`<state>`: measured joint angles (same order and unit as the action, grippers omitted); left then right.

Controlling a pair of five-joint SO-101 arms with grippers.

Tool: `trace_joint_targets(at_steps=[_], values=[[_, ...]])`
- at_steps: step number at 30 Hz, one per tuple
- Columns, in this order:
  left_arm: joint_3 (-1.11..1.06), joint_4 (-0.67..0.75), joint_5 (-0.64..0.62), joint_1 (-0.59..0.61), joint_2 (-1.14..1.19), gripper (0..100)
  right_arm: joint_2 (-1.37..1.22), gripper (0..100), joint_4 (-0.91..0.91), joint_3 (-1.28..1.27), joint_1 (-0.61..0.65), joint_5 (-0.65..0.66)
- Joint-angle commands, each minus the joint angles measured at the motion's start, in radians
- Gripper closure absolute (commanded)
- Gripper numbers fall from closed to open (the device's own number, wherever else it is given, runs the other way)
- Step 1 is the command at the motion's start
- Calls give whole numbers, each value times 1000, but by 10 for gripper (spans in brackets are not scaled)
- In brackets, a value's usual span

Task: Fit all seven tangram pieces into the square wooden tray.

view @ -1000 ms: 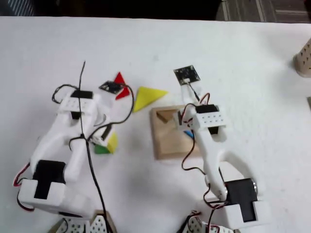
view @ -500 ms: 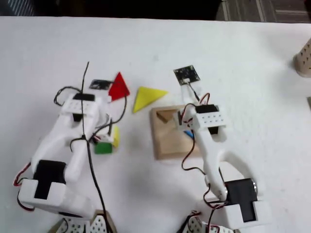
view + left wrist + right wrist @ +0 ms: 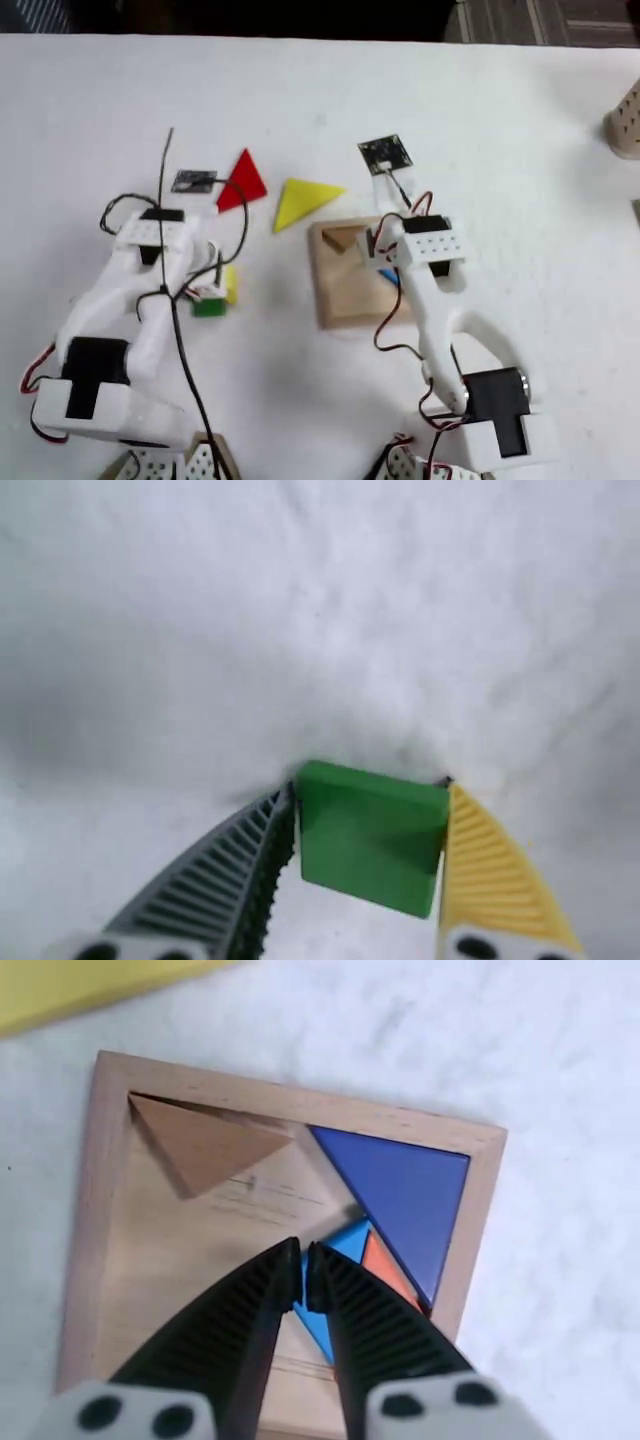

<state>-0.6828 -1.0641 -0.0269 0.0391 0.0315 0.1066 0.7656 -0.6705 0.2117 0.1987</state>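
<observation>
Drawn back and to the left over the past second, the left arm leaves one red triangle (image 3: 240, 180) fully uncovered on the table (image 3: 500, 120). One green square (image 3: 370, 835) is clamped between the grey and yellow fingers of the left tool (image 3: 368, 790), well to the left of the tray (image 3: 335, 300). One yellow triangle (image 3: 300, 200) is seen lying between the red triangle and the tray's far corner.

Four pieces are counted inside the tray: one brown triangle (image 3: 200, 1140), one dark blue triangle (image 3: 400, 1190), one light blue piece (image 3: 345, 1240) and one orange piece (image 3: 385, 1265). The right tool (image 3: 303, 1260) is held over the tray's middle, its black fingers pressed together on nothing.
</observation>
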Motion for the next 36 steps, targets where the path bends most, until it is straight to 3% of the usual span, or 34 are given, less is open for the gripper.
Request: trace_joint_targets(at_steps=[1,8,12,16,36], values=[[-5,-6,34,-4,-16,727,59,979,-13,5,-7,12],[-20,-6,38,-18,-12,749,61,979,-13,5,-7,9],[-26,-5,40,-28,-16,875,61,979,-13,5,-7,5],[-26,-5,127,-28,-16,980,61,979,-13,5,-7,5],[35,-126,143,-27,-16,980,61,979,-13,6,-7,5]])
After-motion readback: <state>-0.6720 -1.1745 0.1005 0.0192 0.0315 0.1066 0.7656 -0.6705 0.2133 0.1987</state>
